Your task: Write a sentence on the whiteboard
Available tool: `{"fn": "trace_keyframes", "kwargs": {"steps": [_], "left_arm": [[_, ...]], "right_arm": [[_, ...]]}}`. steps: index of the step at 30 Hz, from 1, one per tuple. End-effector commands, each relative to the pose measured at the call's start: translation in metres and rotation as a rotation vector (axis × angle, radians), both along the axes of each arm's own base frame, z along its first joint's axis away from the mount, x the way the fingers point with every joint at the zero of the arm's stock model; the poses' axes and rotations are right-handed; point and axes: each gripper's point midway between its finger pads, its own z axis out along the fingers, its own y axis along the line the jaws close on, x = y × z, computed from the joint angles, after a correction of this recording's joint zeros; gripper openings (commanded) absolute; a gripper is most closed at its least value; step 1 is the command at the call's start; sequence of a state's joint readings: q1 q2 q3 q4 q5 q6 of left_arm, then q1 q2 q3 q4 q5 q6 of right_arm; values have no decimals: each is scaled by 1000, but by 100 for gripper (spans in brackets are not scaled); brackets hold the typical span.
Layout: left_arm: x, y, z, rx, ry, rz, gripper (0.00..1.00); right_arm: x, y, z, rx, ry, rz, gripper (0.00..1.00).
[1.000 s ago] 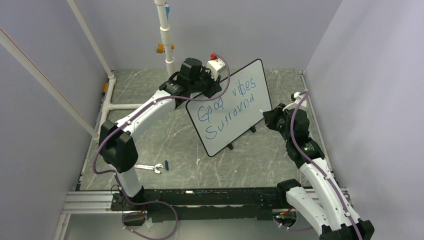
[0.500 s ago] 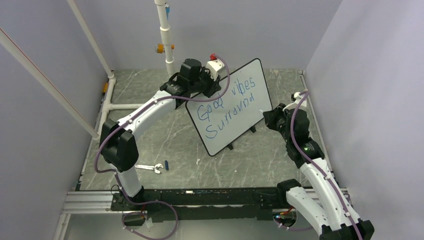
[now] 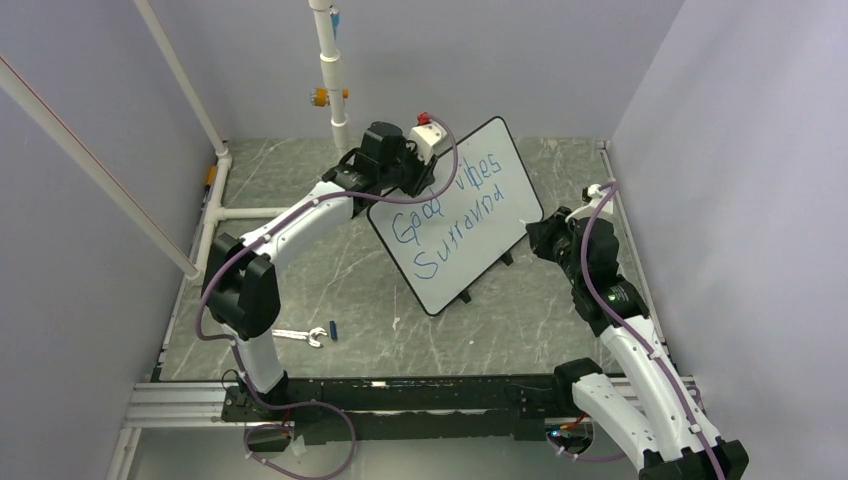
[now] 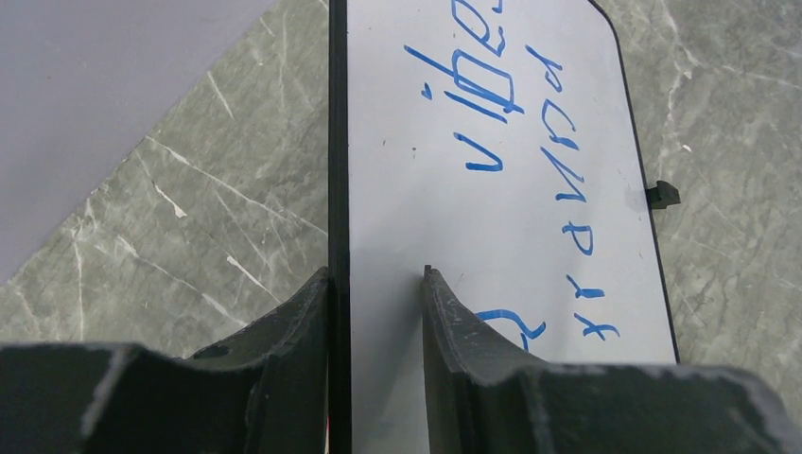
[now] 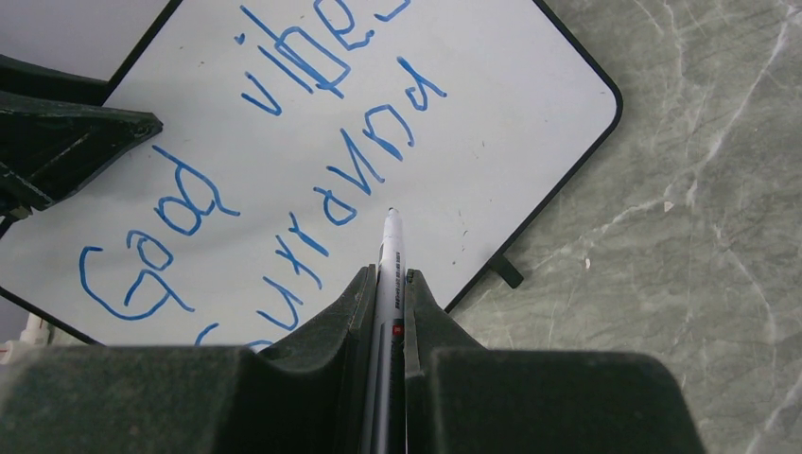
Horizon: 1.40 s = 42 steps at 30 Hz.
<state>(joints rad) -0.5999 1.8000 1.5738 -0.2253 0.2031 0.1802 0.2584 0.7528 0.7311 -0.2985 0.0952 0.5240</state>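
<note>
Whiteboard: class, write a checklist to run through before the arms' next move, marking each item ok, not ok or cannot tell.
1. The sentence is on the whiteboard: ok, two blue lines.
2. Left gripper firm on the board's edge: not ok, its jaws stand apart around it.
3. Right gripper shut on the pen: ok.
4. Pen tip clear of the board: cannot tell.
5. Board steady on its feet: cannot tell.
</note>
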Motion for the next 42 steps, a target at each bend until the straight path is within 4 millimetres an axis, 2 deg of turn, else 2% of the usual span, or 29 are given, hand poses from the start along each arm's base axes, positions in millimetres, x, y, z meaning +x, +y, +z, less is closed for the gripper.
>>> {"fn": "trace_keyframes", "kwargs": {"steps": [1,7,18,25,42], "left_arm": [[-57,15,-108,288,250,-124,37],[-54,20,-103,291,224,-98,45],[-54,18,-85,268,195,-89,45],[-59,8,-55,219,172,-92,47],[-68,6,21,58,90,-62,69]], "right_arm": [[2,2,15,12,-47,7,0],[1,1,14,8,-46,5,0],[2,2,13,16,-43,8,0],[2,3,13,17,-43,8,0],[0,1,22,16,-57,2,0]]}}
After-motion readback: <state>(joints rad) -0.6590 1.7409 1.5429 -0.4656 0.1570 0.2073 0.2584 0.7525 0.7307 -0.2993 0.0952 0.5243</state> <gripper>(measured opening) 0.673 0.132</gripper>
